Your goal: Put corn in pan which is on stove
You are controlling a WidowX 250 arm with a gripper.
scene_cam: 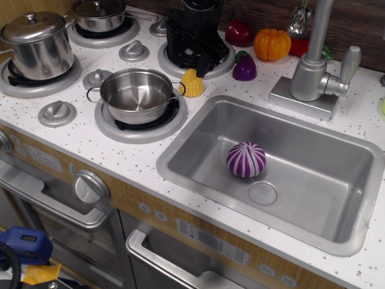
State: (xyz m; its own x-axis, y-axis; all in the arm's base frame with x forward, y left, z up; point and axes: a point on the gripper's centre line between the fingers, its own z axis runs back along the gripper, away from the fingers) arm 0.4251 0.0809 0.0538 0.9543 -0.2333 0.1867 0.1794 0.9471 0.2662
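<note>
White speckled worktop (pixel 150 153): corn (pixel 192 83) stands just right of the empty pan (pixel 137 93) on the front burner of the stove (pixel 90 60), black gripper (pixel 201 60) hangs close behind it, fingers' state I cannot tell; approach step, grasp next.

The claw (pixel 201 60) tips are too dark to tell apart, arm cropped above
</note>
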